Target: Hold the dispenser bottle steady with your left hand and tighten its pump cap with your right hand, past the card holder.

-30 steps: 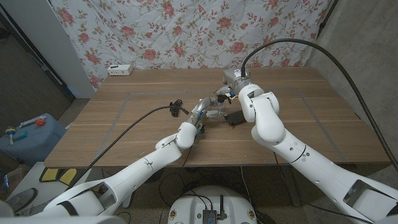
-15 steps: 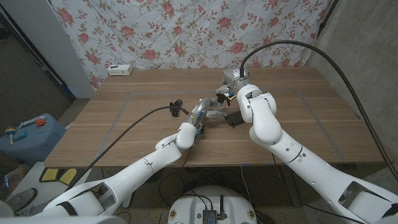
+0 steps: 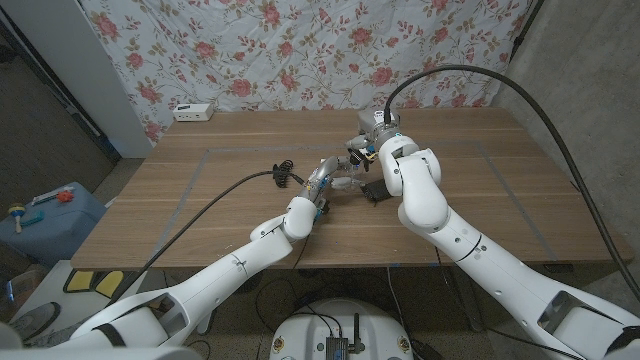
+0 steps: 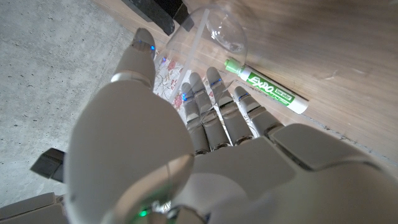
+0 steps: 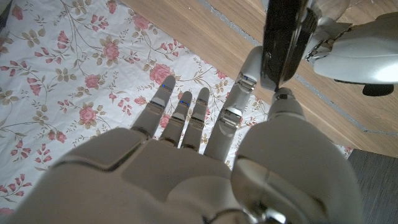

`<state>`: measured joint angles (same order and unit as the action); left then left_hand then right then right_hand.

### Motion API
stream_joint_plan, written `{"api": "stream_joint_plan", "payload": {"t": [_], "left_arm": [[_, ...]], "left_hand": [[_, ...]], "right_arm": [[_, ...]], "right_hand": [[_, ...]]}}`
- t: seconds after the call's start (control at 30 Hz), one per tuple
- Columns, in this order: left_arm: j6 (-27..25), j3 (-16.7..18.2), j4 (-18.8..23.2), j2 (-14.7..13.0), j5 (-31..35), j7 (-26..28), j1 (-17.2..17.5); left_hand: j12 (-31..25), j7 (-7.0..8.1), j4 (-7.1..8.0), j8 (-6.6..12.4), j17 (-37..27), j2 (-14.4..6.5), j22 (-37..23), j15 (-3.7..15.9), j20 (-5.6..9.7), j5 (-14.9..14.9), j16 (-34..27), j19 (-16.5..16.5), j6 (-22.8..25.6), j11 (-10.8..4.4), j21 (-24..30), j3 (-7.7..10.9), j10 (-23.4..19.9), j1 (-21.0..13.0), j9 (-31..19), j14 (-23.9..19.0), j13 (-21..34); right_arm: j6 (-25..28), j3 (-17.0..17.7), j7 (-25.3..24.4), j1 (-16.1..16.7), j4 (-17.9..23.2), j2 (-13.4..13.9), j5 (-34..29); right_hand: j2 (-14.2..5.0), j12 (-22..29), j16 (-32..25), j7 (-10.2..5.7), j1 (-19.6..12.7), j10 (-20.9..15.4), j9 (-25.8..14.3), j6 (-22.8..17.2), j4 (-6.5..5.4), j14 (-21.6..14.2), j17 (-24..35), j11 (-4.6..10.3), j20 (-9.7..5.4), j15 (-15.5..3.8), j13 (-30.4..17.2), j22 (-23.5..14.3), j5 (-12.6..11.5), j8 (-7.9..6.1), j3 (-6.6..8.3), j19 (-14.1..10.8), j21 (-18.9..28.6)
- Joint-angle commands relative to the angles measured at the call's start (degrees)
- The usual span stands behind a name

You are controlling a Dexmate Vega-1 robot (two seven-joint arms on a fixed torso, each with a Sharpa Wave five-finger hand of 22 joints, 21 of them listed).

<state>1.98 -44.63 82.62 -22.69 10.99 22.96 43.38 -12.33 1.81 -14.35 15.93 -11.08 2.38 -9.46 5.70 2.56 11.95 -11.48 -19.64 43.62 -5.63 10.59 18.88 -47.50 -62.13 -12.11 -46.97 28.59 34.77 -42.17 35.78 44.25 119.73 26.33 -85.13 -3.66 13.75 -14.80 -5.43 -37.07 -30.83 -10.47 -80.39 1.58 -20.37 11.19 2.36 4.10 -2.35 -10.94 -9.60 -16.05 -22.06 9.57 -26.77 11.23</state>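
"EXPO" is read on a green-capped marker [image 4: 267, 90] lying on the wooden table [image 3: 200, 190] beside the bottle. The bottle [image 4: 208, 31] is seen to be clear plastic with a thin tube inside, held near mid-table in the curled fingers of the left hand [image 4: 205, 124]. Its black pump cap [image 5: 283, 37] is pinched by the right hand [image 5: 205, 143]. A black card holder [image 3: 374, 190] is seen just beside.

Head view, centre: dispenser bottle [image 3: 341, 181] mostly hidden behind my left hand [image 3: 322, 180] and right hand [image 3: 372, 146]. Pump cap [image 5: 283, 37] cut off at right wrist frame's top edge. Card holder [image 3: 376, 190] partly behind my right forearm.
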Motion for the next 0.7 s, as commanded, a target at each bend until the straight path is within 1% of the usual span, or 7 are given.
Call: {"api": "stream_joint_plan", "payload": {"t": [0.03,0.07,0.3,0.43,0.47,0.67,0.7], "left_arm": [[0.04,-0.06,-0.51,0.23,-0.22,-0.04,-0.25],[0.06,-0.07,-0.58,0.24,-0.23,-0.07,-0.29],[0.17,-0.08,-1.04,0.37,-0.37,-0.13,-0.58],[0.3,-0.09,-1.27,0.41,-0.43,-0.16,-0.72],[0.24,-0.09,-1.28,0.42,-0.44,-0.16,-0.73],[0.15,-0.07,-1.45,0.49,-0.56,-0.15,-0.84],[0.14,-0.07,-1.5,0.5,-0.55,-0.12,-0.87]], "left_hand": [[-0.38,0.56,5.12,0.1,-0.12,-8.87,-0.13,2.98,3.44,0.31,-0.48,0.3,9.16,-0.04,0.15,5.34,-0.31,2.95,-0.31,0.15,0.22],[-0.35,0.56,5.14,0.11,-0.16,-8.87,-0.13,2.99,3.46,0.3,-0.52,0.3,9.18,-0.02,0.15,5.3,-0.24,2.96,-0.31,0.13,0.23],[-0.42,0.6,5.22,0.11,-0.1,-8.85,-0.13,2.85,3.49,0.31,-0.47,0.27,9.18,-0.04,0.17,5.31,-0.37,3.03,-0.32,0.17,0.28],[-0.41,0.73,5.23,0.13,-0.04,-8.84,-0.13,2.94,3.49,0.33,-0.48,0.26,9.23,-0.15,0.17,5.34,-0.35,3.04,-0.33,0.03,0.3],[-0.34,0.75,5.31,0.13,0.0,-8.81,-0.13,2.91,3.47,0.32,-0.44,0.28,9.21,-0.15,0.16,5.32,-0.15,3.17,-0.33,0.04,0.31],[-0.41,0.84,5.42,0.13,0.03,-8.87,-0.13,2.87,3.5,0.33,-0.4,0.3,9.23,-0.01,0.16,5.34,-0.34,3.28,-0.33,0.08,0.35],[-0.42,0.83,5.45,0.12,0.06,-8.86,-0.13,2.92,3.46,0.33,-0.36,0.3,9.2,-0.04,0.16,5.34,-0.36,3.34,-0.33,0.11,0.35]], "right_arm": [[-0.03,0.56,-0.31,0.29,-0.09,-0.09,-0.52],[-0.11,0.65,-0.35,0.35,0.02,0.0,-0.41],[-0.43,1.09,-0.78,0.61,0.35,0.31,0.14],[-0.58,1.3,-1.08,0.66,0.48,0.44,0.59],[-0.63,1.35,-1.21,0.68,0.53,0.49,0.73],[-0.76,1.91,-1.63,0.94,1.24,0.93,1.96],[-0.76,1.97,-1.6,0.98,1.4,1.01,2.09]], "right_hand": [[1.0,-0.44,0.34,-0.99,0.94,-0.09,0.11,1.22,-0.11,-0.77,0.23,-0.04,0.35,-2.57,0.0,-0.19,0.23,0.49,-0.55,-0.1,-0.1],[1.1,-0.54,0.39,-1.02,1.13,-0.02,0.14,1.45,-0.17,-0.78,0.27,-0.57,0.38,-2.59,-0.01,-0.19,0.28,0.63,-0.66,-0.06,-0.13],[1.75,-1.11,0.66,-1.8,2.45,0.21,0.18,4.57,-0.6,-0.97,0.46,-0.92,0.47,-2.28,-0.07,-0.21,0.58,2.36,-1.35,0.15,-0.25],[2.25,-1.48,0.87,-2.97,3.43,0.47,0.13,7.39,-0.93,-0.97,0.6,-1.27,0.52,-1.95,-0.13,-0.22,0.72,3.9,-1.9,0.33,-0.3],[2.5,-1.58,0.95,-2.17,4.01,0.5,0.1,8.7,-1.14,-0.95,0.67,-1.28,0.6,-1.93,-0.15,-0.23,0.78,4.58,-2.2,0.34,-0.29],[2.89,-1.98,1.17,-2.02,6.22,0.96,-0.05,12.19,-2.14,-0.84,0.95,-1.76,0.93,-1.38,-0.25,-0.25,0.93,6.53,-3.18,0.74,-0.37],[2.82,-2.14,1.37,-4.67,7.17,1.24,-0.2,13.25,-2.6,-0.67,1.02,-1.99,1.22,-1.23,-0.31,-0.25,0.95,7.23,-3.54,1.06,-0.42]]}}
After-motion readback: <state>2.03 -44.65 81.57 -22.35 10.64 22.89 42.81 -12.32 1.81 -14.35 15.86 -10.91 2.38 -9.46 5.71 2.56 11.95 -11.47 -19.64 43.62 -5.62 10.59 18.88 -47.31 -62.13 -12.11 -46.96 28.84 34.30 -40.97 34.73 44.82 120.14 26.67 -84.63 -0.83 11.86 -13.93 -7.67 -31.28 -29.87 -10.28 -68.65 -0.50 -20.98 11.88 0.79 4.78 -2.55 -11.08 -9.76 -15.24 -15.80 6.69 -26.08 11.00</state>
